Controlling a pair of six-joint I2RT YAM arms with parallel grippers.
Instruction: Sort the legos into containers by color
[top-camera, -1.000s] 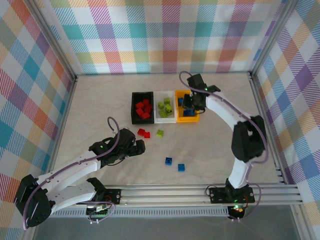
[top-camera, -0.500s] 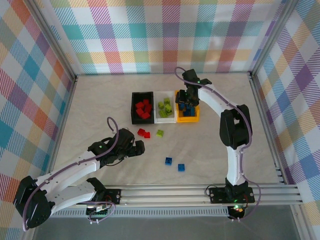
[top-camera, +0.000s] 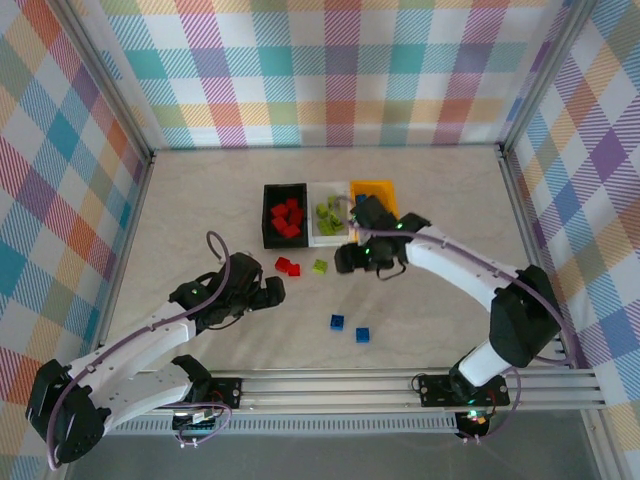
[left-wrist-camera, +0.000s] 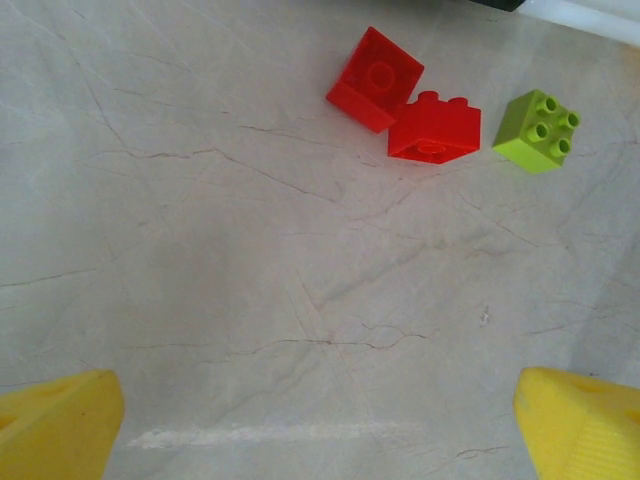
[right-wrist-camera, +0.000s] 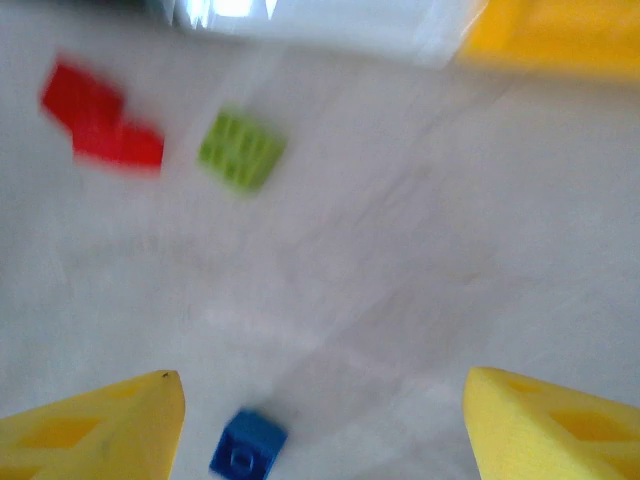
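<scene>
Yellow fingertips (left-wrist-camera: 60, 425) sit at the two bottom corners of the left wrist view, far apart, with bare table between them. The left claw (top-camera: 272, 292) is spread wide and holds nothing. Just ahead of it on the pale marbled table (top-camera: 200, 200) lie two red legos (left-wrist-camera: 435, 128), touching at a corner. A lime green lego (left-wrist-camera: 537, 130) lies just beside them to the right, studs up.

The right claw (top-camera: 345, 259) is parted too. Its yellow pads (right-wrist-camera: 555, 425) stand wide at the lower corners of its blurred wrist view, and nothing is gripped. It hangs low over the table just in front of the bins, pointing left toward the same red pair and green brick. A blue lego (right-wrist-camera: 247, 455) lies on the table close to its left pad. From above, a second blue lego (top-camera: 362, 334) lies near the first, both on the near side of the table and well apart from the bins.

Farther back, the three containers stand side by side in a row. The black bin (top-camera: 266, 215) on the left holds red bricks (top-camera: 287, 216). The white bin (top-camera: 330, 241) in the middle holds lime green bricks (top-camera: 328, 213). The yellow-orange bin (top-camera: 378, 187) on the right is partly hidden behind the right arm (top-camera: 450, 265), and a blue brick can be made out inside.
</scene>
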